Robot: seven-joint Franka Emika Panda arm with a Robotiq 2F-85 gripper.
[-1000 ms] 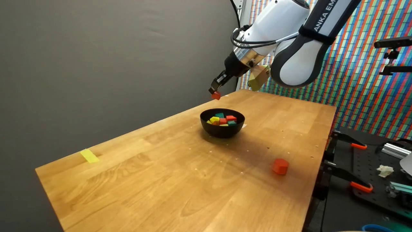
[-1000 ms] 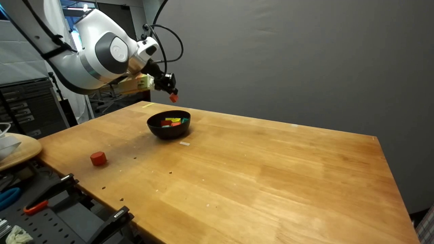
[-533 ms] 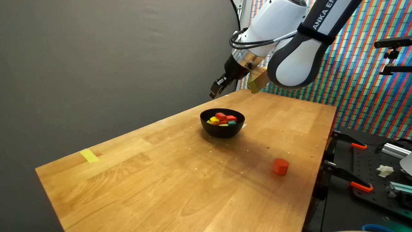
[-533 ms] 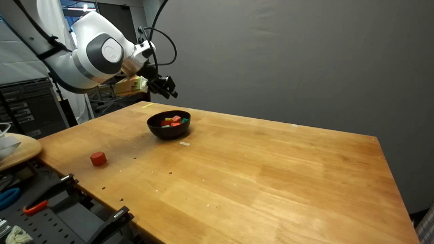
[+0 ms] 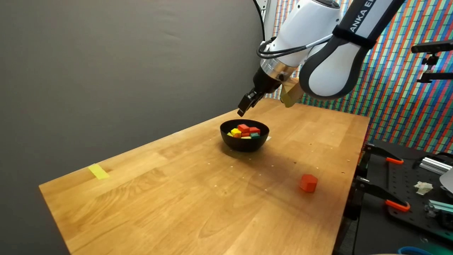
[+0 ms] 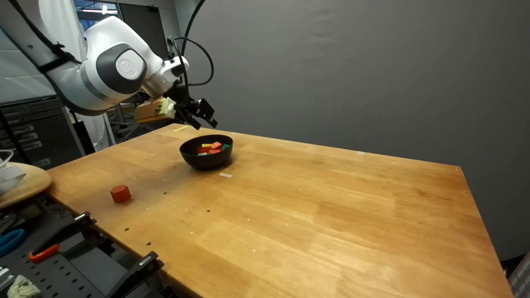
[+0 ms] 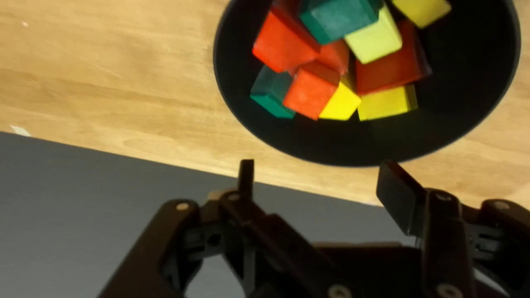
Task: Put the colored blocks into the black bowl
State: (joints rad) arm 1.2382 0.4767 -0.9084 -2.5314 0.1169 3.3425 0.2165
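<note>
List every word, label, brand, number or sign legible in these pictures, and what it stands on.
"ANKA E", the next letter cut off by the picture's edge: on the arm's dark strip, in an exterior view.
Faint mark on the round joint cap: too small to read.
Pale marks on the black clamps: too small to read.
Colored blocks, black bowl, claw: no readable text.

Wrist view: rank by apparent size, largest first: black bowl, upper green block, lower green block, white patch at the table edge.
1. Black bowl, cropped
2. Upper green block, cropped
3. Lower green block, partly hidden
4. White patch
Visible area only; the upper green block seems nearer, so true sizes are unsure.
</note>
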